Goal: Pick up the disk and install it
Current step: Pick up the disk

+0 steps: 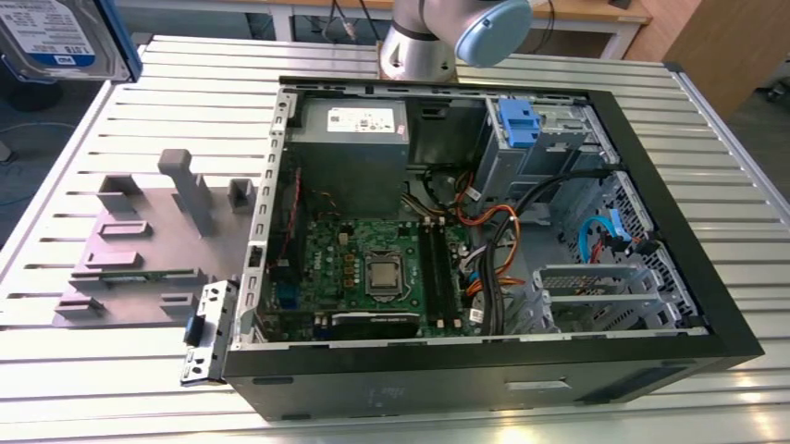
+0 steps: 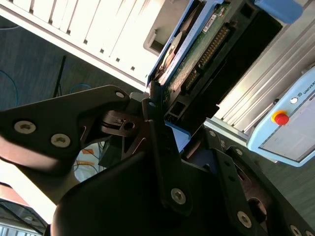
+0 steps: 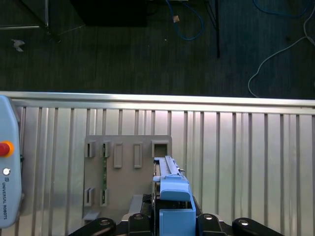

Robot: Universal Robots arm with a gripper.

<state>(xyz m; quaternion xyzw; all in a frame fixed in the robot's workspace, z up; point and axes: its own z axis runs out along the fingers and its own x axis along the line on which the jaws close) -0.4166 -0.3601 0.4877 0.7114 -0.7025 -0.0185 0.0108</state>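
Carefully now: your gripper (image 2: 179,135) is clamped on the disk (image 2: 194,54), which hangs edge-on above the grey fixture plate (image 3: 128,172), well apart from the open computer case (image 1: 494,231). Gripped by one end, it could pivot or slip. The slatted metal table (image 1: 124,370) makes a hard landing, and dark carpet (image 3: 98,59) lies beyond it.

An open black computer case (image 1: 494,370) lies on the slatted metal worktop (image 1: 185,83), filling the middle and right of the exterior view. Inside, a green motherboard (image 1: 327,254) sits lower in the frame than a grey power supply box (image 1: 355,125), with orange and black cables (image 1: 491,227) just beside it. A grey plate (image 1: 154,254) lies at the exterior view's left.
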